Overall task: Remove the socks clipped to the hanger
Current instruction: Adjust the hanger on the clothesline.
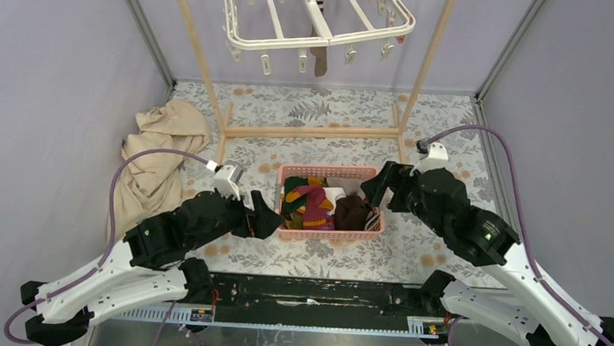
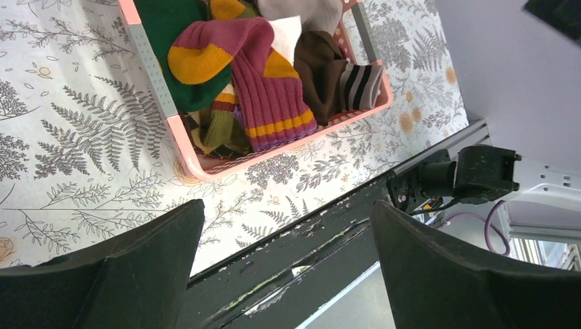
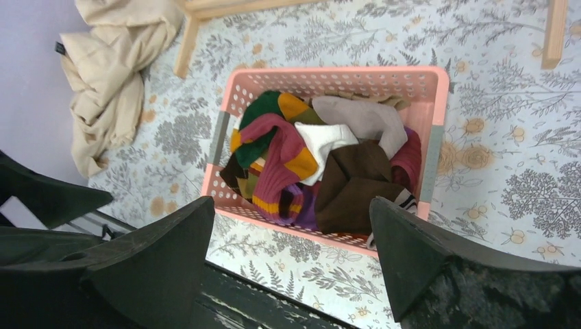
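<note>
At the basket's sides: left gripper (image 1: 263, 216) and right gripper (image 1: 376, 188) gape wide, empty | mid-table: pink basket (image 1: 328, 236) holds socks (image 1: 310, 203) | far edge: hanger (image 1: 279, 43) keeps one brown sock (image 1: 319, 61), probably soft, light, limp; pinch it high.

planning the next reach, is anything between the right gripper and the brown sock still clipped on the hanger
Nothing visible does. The brown sock hangs from the hanger between the frame's poles, above its low crossbar; the open right gripper sits at the basket.
</note>
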